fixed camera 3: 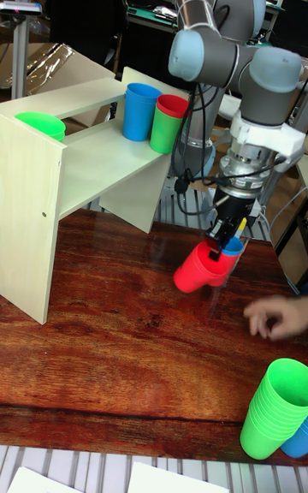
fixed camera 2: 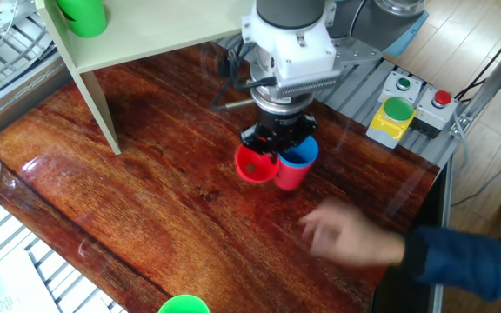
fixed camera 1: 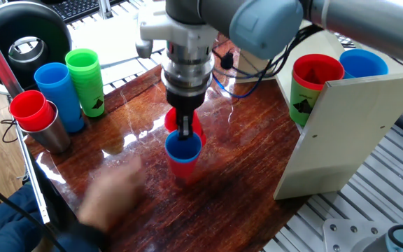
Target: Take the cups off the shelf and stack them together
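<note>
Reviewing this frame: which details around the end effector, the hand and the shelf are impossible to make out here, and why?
- End effector: can be made out; its fingers are shut on the rims of the blue cup and red cup.
- Person's hand: motion-blurred in both fixed views, so its pose is unreadable.
- Green cup on the shelf: cut off by the top edge in the other fixed view.
- Logo on the green cup: too small to read.

2 fixed views, high, adjacent sides; tall view low, seemingly frontal; all share table (fixed camera 2: 146, 217).
</note>
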Robot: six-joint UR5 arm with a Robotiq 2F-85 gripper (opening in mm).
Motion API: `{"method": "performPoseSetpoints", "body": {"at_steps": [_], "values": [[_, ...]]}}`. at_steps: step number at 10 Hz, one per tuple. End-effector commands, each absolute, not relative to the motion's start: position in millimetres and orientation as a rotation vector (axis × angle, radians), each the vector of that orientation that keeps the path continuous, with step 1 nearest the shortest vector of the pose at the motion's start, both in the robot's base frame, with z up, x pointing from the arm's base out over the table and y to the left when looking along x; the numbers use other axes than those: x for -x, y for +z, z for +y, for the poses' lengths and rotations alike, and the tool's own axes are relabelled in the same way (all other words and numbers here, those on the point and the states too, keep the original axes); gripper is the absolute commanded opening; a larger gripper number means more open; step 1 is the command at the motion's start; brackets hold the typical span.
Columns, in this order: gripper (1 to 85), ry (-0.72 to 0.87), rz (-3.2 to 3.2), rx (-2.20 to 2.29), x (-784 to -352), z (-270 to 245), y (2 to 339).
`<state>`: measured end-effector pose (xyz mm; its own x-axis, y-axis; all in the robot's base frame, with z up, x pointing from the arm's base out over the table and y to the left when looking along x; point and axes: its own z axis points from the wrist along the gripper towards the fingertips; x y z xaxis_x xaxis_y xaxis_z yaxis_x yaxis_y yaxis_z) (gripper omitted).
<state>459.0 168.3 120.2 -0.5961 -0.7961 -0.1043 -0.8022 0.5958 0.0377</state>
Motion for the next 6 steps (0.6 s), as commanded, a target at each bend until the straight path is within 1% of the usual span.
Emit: {"method": "performPoseSetpoints", "body": {"at_steps": [1, 6], "values": [[1.3, 0.175, 2.724, 1.364, -453.8, 177.4, 106.5], [1.3, 0.168, 2.731, 1.374, -442.8, 175.9, 86.4]]}}
